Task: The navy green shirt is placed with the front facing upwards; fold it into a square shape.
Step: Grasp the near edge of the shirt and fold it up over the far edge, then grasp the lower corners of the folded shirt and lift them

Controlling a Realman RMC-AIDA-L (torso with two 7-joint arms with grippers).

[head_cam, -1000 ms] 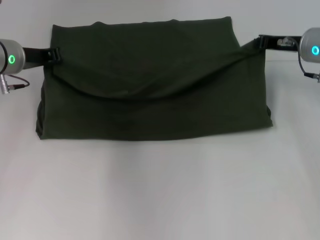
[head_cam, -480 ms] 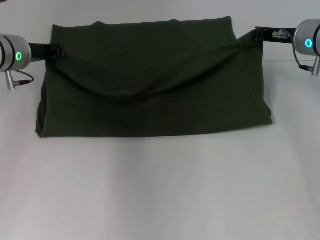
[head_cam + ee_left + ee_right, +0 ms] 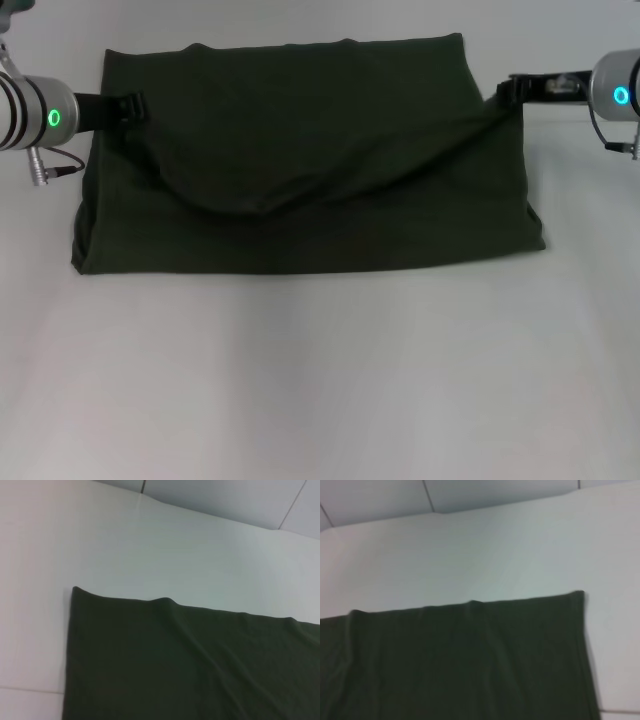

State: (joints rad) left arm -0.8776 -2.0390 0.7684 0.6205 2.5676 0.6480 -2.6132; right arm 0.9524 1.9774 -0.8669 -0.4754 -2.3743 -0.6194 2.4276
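The navy green shirt (image 3: 300, 160) lies across the far half of the white table as a wide, plain dark green rectangle; no lettering shows. An upper layer is lifted at both sides and sags in a curve through the middle. My left gripper (image 3: 133, 106) is shut on that layer's left edge. At the layer's right edge, my right gripper (image 3: 504, 92) is shut on the cloth. The left wrist view shows the shirt (image 3: 175, 660) and its far left corner, the right wrist view the shirt (image 3: 470, 660) and its far right corner. Neither wrist view shows fingers.
Bare white table (image 3: 320, 380) stretches from the shirt's near edge to the front. Beyond the shirt's far edge a strip of table meets a tiled wall (image 3: 225, 500). A cable (image 3: 55, 168) hangs from my left wrist.
Both grippers have moved inward over the shirt with the lifted layer. The right one rose, then came down; the sag between them now hangs lower.
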